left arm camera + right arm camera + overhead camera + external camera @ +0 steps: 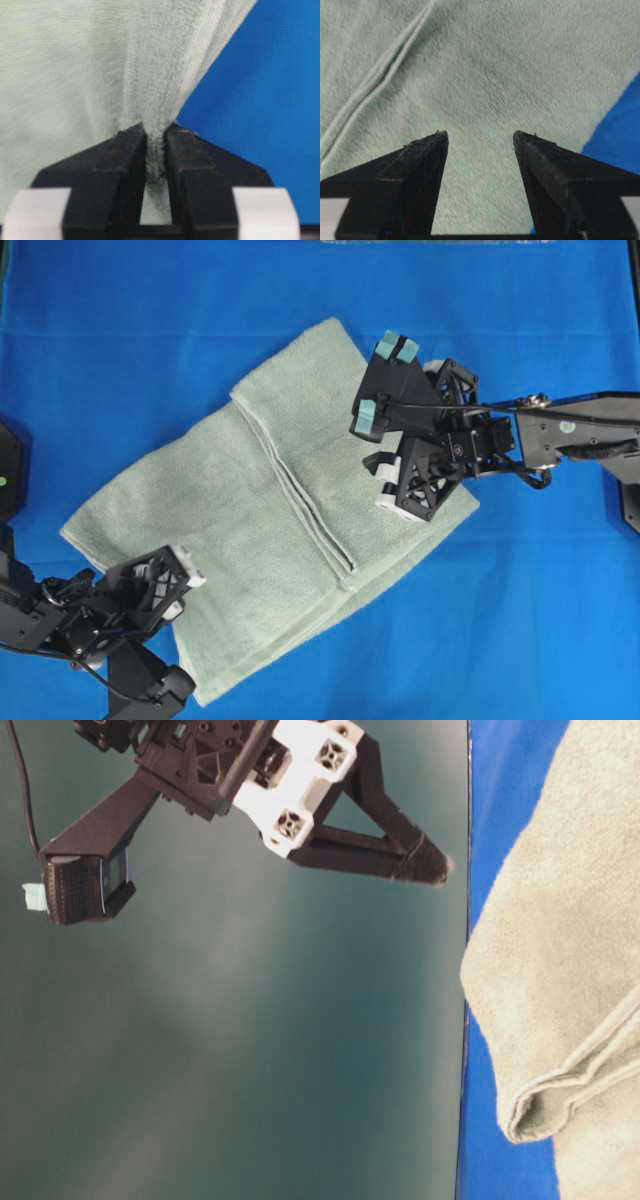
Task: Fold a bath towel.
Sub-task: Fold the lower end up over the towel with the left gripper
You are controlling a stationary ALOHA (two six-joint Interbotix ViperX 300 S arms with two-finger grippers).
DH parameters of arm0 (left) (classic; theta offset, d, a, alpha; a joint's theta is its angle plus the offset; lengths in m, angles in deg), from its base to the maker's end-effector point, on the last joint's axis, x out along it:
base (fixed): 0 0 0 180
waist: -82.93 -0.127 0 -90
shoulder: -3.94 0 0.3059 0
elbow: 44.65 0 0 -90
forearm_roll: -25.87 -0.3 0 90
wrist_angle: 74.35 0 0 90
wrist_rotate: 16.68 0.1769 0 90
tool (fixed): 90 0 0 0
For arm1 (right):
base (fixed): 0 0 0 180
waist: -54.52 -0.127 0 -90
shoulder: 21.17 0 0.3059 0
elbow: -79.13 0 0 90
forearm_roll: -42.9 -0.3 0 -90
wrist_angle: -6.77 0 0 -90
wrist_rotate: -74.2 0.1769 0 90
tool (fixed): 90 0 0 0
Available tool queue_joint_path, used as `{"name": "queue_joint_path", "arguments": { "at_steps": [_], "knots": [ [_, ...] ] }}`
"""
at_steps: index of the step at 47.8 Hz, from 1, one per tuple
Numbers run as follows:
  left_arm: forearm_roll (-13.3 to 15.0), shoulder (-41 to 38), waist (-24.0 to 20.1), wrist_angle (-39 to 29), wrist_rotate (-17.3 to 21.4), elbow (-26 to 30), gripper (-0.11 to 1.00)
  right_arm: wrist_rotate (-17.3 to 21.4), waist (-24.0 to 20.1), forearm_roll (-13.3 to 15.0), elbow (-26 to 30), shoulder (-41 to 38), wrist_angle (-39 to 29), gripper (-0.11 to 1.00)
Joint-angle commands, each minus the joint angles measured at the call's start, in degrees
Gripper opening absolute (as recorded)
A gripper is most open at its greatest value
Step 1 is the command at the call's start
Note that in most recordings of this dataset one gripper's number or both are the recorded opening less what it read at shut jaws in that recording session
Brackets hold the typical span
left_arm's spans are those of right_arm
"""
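A bright blue cloth (120, 360) covers the whole work surface, with the towel (250, 510) spread diagonally across the middle of the overhead frame, from the lower left up toward the upper centre. One part is folded over, and its stacked hems (300, 505) run as a ridge down the centre of the towel. At the lower left of that frame, the left gripper (156, 150) is clamped on the towel's edge, a bunched pinch of terry caught between its black fingers (125, 165). Right of centre, the right gripper (480, 145) hangs over the towel's right half, its fingers (425, 165) spread wide apart with nothing between them.
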Motion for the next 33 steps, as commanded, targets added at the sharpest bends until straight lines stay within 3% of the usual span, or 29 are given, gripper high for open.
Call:
{"name": "queue_joint_path", "arguments": {
  "at_steps": [1, 4, 8, 13, 16, 26, 33],
  "knots": [
    [-1.32, 1.76, -4.83, -7.21, 4.04, 5.36, 0.09, 0.09, 0.09, 0.18, -0.44, 2.55, -0.7, 0.59],
    [-1.67, 1.32, -8.61, -9.23, 10.28, 8.17, 0.09, 0.44, 0.09, 0.18, -2.37, 4.13, -1.49, 0.59],
    [-1.67, -0.18, -13.36, -8.96, 21.8, 11.95, 0.09, 0.97, 0.09, 0.18, -5.36, 6.77, -2.29, 0.59],
    [-1.32, -4.22, -19.34, -6.33, 37.0, 18.81, 0.09, 2.29, 0.53, 0.18, -10.02, 11.51, -3.43, 0.59],
    [-0.53, -6.86, -22.24, -4.22, 43.68, 23.12, 0.09, 3.16, 1.23, 0.26, -13.01, 14.68, -4.04, 0.59],
    [2.2, -19.69, -30.23, -0.44, 56.78, 38.5, 0.09, 4.92, 3.43, 0.26, -23.2, 25.49, -4.31, 0.59],
    [6.86, -27.6, -32.87, -0.62, 59.15, 46.05, 0.09, 5.19, 3.78, 0.18, -26.19, 29.44, -4.13, 0.59]
  ]
}}
